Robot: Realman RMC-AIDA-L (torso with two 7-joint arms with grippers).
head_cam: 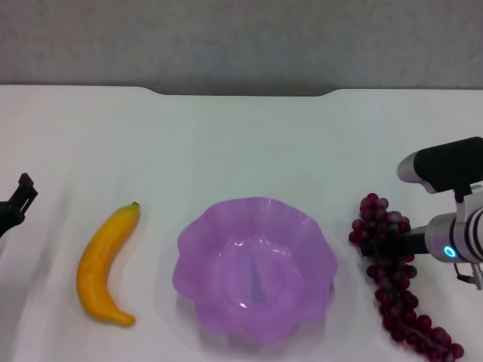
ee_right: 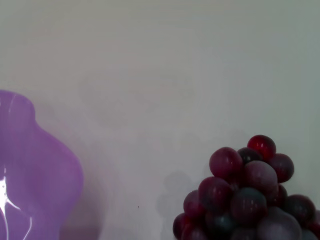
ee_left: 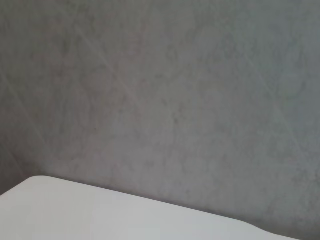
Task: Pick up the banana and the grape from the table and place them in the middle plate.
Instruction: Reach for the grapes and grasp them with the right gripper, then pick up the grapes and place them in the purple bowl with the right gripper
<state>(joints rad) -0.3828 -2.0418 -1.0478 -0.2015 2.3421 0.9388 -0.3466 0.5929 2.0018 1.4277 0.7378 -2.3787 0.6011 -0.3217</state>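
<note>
Head view: the right gripper (head_cam: 367, 243) reaches in over the upper part of the grape (head_cam: 394, 277); whether its jaws grip cannot be told. The middle plate (head_cam: 198, 243) lies just left of them on the counter (head_cam: 241, 143), the banana (head_cam: 103, 265) beyond it. The left gripper (head_cam: 23, 197) sits at the far left edge, jaws state unclear.

Left wrist view: only a counter corner and a grey wall (ee_left: 165, 90).

Right wrist view: grape and plate rim lie apart.
</note>
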